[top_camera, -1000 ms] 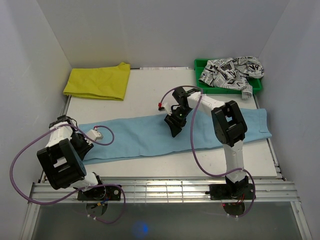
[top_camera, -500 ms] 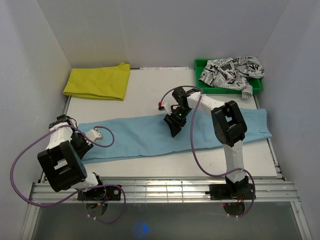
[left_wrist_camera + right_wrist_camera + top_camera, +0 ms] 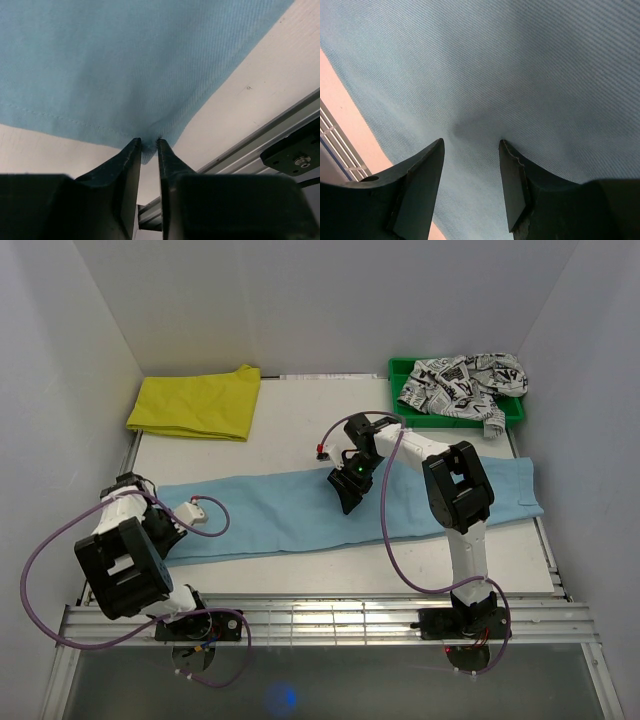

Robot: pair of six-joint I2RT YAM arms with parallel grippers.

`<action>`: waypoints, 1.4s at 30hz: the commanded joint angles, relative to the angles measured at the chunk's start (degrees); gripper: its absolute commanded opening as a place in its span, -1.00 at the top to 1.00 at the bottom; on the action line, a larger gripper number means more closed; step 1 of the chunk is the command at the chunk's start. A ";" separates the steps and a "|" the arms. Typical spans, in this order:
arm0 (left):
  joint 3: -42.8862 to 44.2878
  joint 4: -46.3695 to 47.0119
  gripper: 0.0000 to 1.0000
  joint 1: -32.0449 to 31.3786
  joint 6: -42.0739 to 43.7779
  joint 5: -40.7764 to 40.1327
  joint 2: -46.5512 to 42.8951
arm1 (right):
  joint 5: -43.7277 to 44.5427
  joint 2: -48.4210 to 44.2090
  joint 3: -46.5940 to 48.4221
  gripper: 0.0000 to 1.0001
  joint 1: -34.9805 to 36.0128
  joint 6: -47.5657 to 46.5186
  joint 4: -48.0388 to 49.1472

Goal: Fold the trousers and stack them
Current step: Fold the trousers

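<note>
On my top feed the trousers point(image 3: 300, 510) lie flat in one long light blue band across the middle of the table point(image 3: 290, 430), running from the lower left of the frame to the right edge, where the narrower end sits.

The left gripper point(image 3: 163, 533) is at the band's left end, low on the left side of the frame. From the left wrist camera I see this gripper point(image 3: 148, 142) drawn in to a narrow slit, with a small nub of the cloth's hemmed corner pinched between the two dark fingers point(image 3: 127, 165). The rest of the trousers point(image 3: 125, 60) fills the upper part of that view. White table surface and a metal rail point(image 3: 260, 125) show at the lower right.

The right gripper point(image 3: 348, 502) is down on the cloth at about the centre of the frame, on the middle of the band. Through the right wrist camera this gripper point(image 3: 470, 142) stands moderately apart, nothing clamped between its fingers point(image 3: 422, 170). The tips rest on or just above the trousers point(image 3: 520, 65), and the fabric shows a slight dimple in the gap between them.

A folded yellow garment point(image 3: 198, 403) lies at the upper left of the table. At the upper right a black-on-white printed garment point(image 3: 465, 380) is heaped in a green bin point(image 3: 400, 370), spilling over its near rim.
</note>
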 commanded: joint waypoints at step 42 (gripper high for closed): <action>-2.54 -1.47 0.63 5.19 8.30 -7.13 1.45 | 12.06 4.02 -3.33 -0.15 0.14 1.94 6.12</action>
